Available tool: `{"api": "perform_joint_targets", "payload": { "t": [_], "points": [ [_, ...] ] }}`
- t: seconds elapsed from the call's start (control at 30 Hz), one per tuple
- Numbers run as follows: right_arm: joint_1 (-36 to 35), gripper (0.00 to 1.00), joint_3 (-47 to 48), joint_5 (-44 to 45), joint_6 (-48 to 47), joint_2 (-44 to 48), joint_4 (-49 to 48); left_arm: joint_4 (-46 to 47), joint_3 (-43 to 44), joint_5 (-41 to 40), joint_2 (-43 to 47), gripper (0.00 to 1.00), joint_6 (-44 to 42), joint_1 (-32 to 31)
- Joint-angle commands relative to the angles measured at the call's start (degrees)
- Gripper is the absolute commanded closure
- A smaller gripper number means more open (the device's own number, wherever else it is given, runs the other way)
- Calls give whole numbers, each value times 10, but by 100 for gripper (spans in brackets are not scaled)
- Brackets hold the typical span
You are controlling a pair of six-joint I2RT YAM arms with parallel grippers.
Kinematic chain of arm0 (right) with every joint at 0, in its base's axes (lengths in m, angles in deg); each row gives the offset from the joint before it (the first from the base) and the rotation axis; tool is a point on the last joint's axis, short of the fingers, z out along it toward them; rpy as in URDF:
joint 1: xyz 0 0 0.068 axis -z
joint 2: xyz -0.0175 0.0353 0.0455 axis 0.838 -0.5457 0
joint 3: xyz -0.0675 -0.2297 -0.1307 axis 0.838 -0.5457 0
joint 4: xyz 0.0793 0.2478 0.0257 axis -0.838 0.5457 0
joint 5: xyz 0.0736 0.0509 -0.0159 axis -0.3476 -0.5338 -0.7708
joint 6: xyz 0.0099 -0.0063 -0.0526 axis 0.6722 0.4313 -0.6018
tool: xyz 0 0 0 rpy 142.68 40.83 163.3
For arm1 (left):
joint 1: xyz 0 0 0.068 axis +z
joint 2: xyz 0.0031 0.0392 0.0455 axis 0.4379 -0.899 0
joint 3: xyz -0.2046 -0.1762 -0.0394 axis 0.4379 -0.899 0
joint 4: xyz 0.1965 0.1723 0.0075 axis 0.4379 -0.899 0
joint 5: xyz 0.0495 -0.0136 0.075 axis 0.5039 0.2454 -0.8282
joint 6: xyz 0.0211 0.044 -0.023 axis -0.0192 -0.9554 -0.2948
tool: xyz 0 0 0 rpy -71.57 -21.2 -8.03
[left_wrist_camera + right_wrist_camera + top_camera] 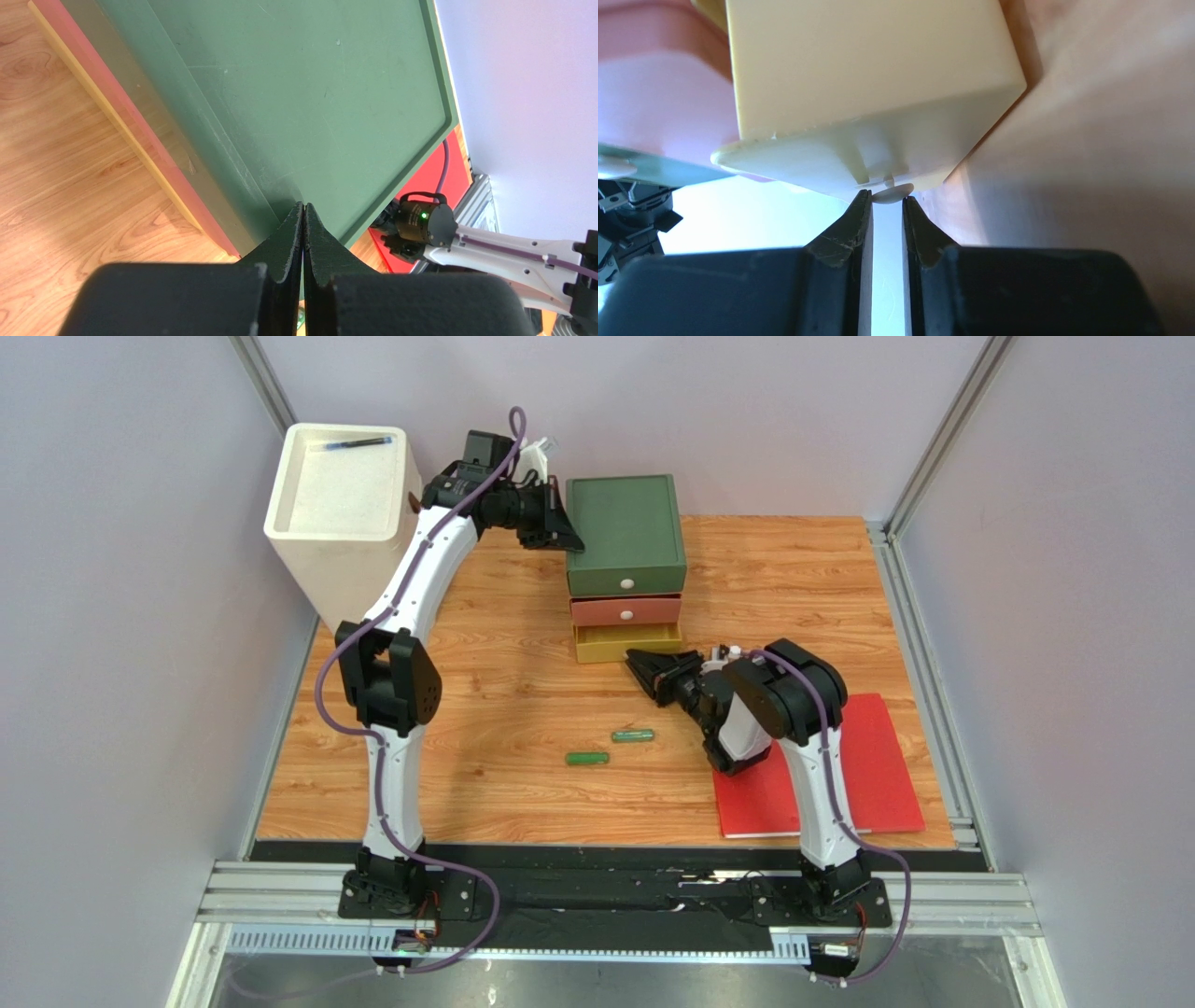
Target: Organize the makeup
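Roughly parallel, green tube point(633, 737), twin point(588, 756) (maybe glossy)

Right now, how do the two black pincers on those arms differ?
The left pincer is shut, its tips at the side of the green drawer cabinet; the right pincer is slightly open at the small pale knob of the yellow bottom drawer. The left arm stretches far back; the right arm is folded short. Both pincers are black, with only the knob gripped.
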Motion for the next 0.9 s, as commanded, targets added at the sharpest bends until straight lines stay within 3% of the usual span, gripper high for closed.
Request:
{"api": "perform_joint_targets", "payload": {
  "t": [0.0,0.23,0.5,0.7,0.87],
  "points": [
    [-13,100,-58,-29,18,4,-12,-123,-25,-88,-49,100,-36,9],
    [-29,100,-97,-49,55,24,-11,-119,-37,-86,-46,100,-36,9],
    [-28,57,-114,-63,75,83,0,-111,-48,-81,-40,100,-32,9],
    [-25,48,-136,-74,34,183,63,-107,-57,-78,-35,100,-30,9],
    [-20,47,-115,-120,-49,273,219,-106,-58,-79,-32,100,-32,9]
  ]
}}
